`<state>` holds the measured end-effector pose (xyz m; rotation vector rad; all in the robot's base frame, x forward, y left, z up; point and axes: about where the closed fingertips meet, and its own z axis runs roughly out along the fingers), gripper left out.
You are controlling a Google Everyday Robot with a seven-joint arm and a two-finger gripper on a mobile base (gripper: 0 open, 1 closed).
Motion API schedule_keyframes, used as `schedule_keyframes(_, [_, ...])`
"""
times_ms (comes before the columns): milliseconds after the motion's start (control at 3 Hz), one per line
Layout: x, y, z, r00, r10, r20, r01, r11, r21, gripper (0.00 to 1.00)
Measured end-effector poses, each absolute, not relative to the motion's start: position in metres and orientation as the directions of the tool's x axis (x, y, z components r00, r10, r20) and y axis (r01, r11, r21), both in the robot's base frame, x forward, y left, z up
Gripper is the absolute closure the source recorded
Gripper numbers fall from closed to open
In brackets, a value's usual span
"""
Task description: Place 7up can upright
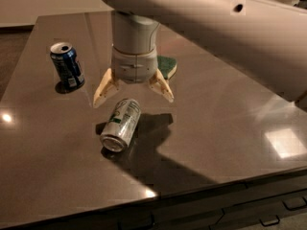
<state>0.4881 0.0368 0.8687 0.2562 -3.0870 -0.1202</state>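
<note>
While the 7up can [121, 124] lies on its side near the middle of the bench [230, 128], one round end facing the camera and the long axis running away and slightly right, the end effector [133, 100] hangs just over its far end. Both fingers [101, 94] are spread wide, one out to each side of the can, nothing between them. No contact visible; how high the tips sit above the bench I can't tell. Dark blue can [67, 66] stands upright well off to the camera's left, not involved. Green pad [167, 66] lies behind the wrist, partly hidden, also clear of the work. Step in hand, as I judge it: approach and line-up for the grasp; can not yet gripped, not yet upright, so the task is at an early stage. The next move calls for dropping the fingers down either side of the can body, roughly across its long axis, and closing on the round wall. Then lift, rotate the wrist to bring the can vertical, and set it on one flat end on bare bench. Risks: a thin round can may roll or squirt out if the fingers land off-centre, and closing too hard could dent it. Which end is the top I can't tell.
</note>
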Motion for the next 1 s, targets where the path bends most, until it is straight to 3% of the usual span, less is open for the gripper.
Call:
schedule_keyframes(667, [0.4884, 0.0417, 0.8503, -0.992, -0.091, 0.090, -0.087, 0.995, 0.050, 0.00])
schedule_keyframes(1000, [0.4869, 0.0483, 0.8495, -0.992, -0.078, 0.101, -0.075, 0.997, 0.035, 0.16])
